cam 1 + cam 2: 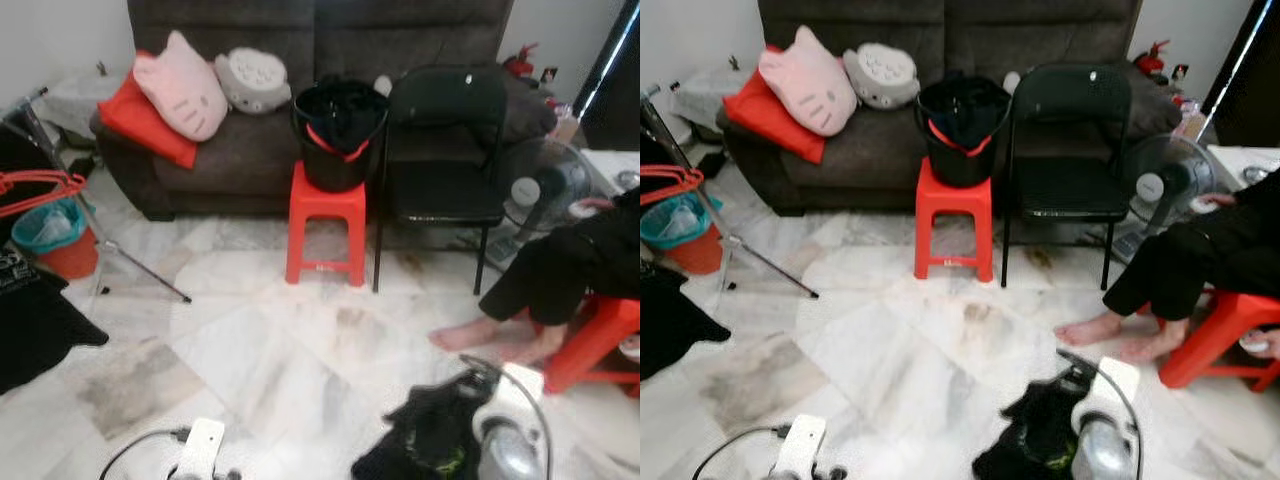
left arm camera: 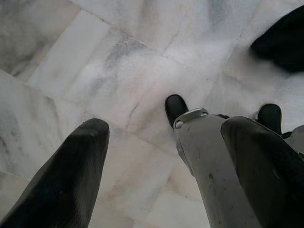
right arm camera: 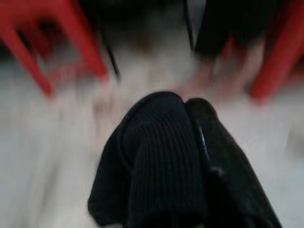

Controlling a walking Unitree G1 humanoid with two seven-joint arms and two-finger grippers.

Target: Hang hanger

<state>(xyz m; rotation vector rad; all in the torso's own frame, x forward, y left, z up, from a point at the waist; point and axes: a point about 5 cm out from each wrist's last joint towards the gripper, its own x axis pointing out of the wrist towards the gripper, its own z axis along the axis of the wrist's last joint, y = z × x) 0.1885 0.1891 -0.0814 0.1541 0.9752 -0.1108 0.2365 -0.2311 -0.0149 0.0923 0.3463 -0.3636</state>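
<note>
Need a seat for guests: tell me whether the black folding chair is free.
Yes, the black folding chair has nothing on its seat.

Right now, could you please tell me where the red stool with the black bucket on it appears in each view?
Left eye view: red stool at centre, before the sofa.
Right eye view: centre, slightly further left.
Left wrist view: floor tiles and the gripper's fingers instead.
Right wrist view: blurred red legs; cannot tell.
Shared landmark: black folding chair beside it.

Right tool holding black cloth — one finger visible. Red hanger left of sofa — cut by frame edge.
</note>
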